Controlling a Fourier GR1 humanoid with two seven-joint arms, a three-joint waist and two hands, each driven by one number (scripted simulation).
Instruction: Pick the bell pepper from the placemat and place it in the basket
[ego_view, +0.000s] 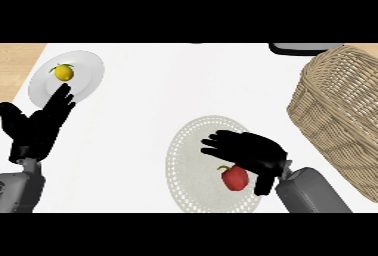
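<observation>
Closest to me is my right forearm, and its right hand (247, 150) hangs over the round white placemat (188, 150) with fingers spread and only slightly bent, holding nothing. The bell pepper (235, 178) lies on the placemat just under the palm, between the thumb and the fingers, red with its green stem toward the mat's centre. I cannot tell whether the palm touches it. I judge it light, hollow and fairly stiff, with a glossy skin that could slip and a rounded body that may roll, so I would close around its widest part, thumb on one side and fingers on the other, not on the stem. The wicker basket (339, 115) stands to the right, near the placemat, its woven wall tall; I expect to lift over that rim before letting go. My left hand (37, 125) rests open at the left edge, fingers up, beside a white plate (85, 67) carrying a lemon (64, 73), well apart from my path
</observation>
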